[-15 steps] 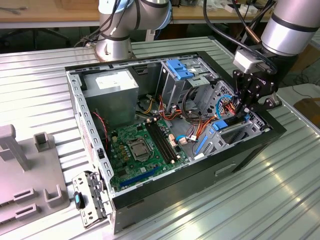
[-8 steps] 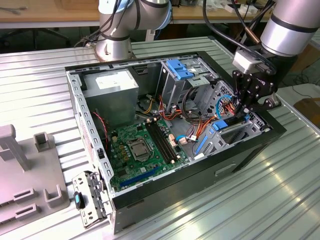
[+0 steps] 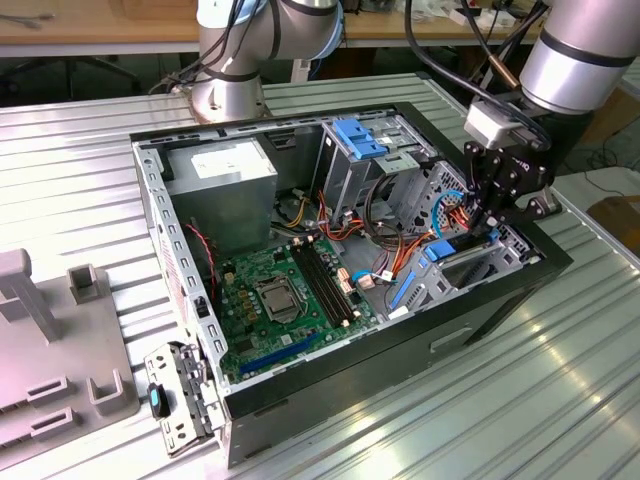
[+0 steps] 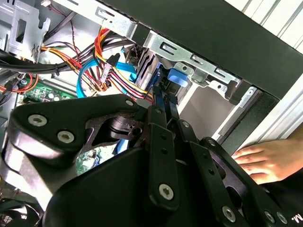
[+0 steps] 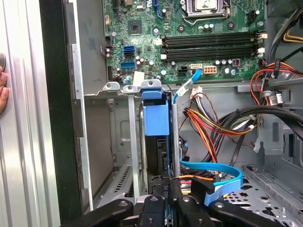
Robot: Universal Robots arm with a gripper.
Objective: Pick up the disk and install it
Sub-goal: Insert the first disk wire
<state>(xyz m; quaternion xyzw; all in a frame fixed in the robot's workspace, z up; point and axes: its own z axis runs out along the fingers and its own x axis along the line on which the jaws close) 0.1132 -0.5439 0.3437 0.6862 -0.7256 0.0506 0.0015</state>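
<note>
Right now my gripper is pinched shut on the disk, held on edge, already down in the case's drive slot just beyond the fingertips. Feels rigid, fairly heavy, shock-sensitive; I'd grip the blue carrier edges, not the metal.

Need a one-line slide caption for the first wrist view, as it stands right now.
Gripper at the blue-framed disk, which stands on edge in the case's metal drive cage, below the motherboard.

disk inside case bay
</note>
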